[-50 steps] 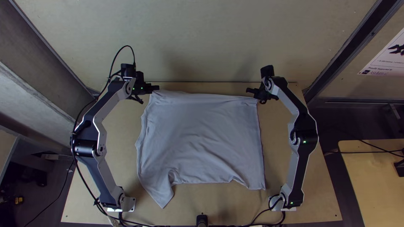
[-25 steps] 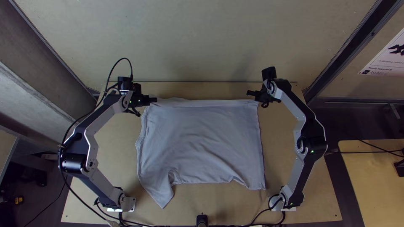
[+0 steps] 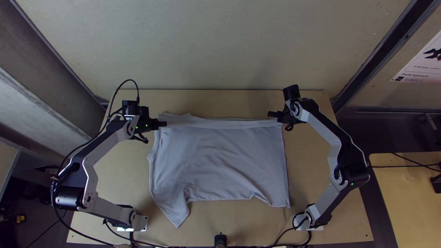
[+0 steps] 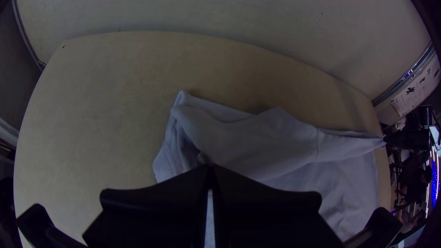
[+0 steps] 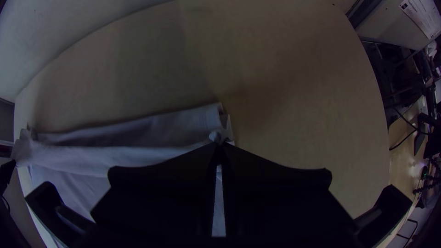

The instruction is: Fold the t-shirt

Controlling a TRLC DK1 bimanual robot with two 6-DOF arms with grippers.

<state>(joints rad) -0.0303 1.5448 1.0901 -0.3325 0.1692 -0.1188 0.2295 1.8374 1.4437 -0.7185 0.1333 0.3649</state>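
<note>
Over the pale table [image 3: 124, 179], the t-shirt [image 3: 220, 156], pinched in the left claw [image 4: 210, 167] and right claw [image 5: 219, 143], should be folded evenly, held taut

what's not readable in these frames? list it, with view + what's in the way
- Left wrist view: how much of the t-shirt the left gripper pinches; its own fingers hide that.
- Right wrist view: the part of the t-shirt beneath the right gripper; its fingers cover it.
- Top view: how the fabric lies under the turned-over strip; the strip hides it.
- Top view: the rest of the poster; cut off by the right edge.
</note>
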